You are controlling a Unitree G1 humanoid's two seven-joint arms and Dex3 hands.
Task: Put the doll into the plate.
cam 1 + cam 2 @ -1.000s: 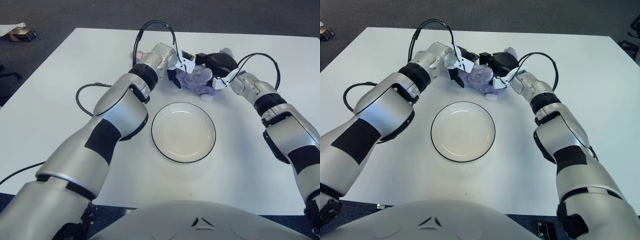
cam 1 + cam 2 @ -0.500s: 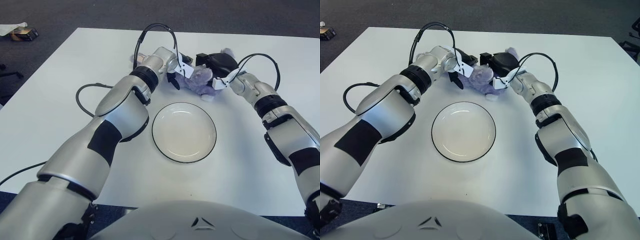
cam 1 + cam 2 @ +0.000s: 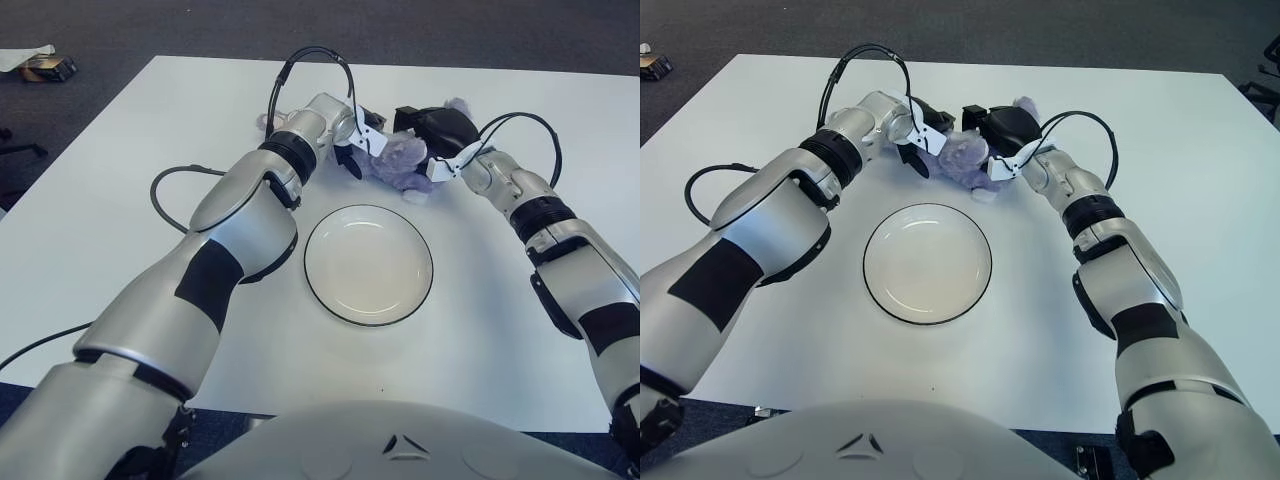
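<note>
Purple plush doll (image 3: 397,158) sits on counter (image 3: 120,200) beyond empty plate (image 3: 368,264) — left hand (image 3: 352,135) and right hand (image 3: 432,135) flank it, fingers curled against both sides, likely for a 2-handed lift

1. I see a white tabletop (image 3: 120,180) filling most of both views; its far corners and side edges show.
2. Around it I see dark grey floor (image 3: 90,25), along the far side and to the left.
3. On the floor at far left lies a small brown box (image 3: 45,68), with something pale (image 3: 25,55) just beside it.
4. A dark object (image 3: 1268,45) shows at the right edge; I can't tell what it is.
</note>
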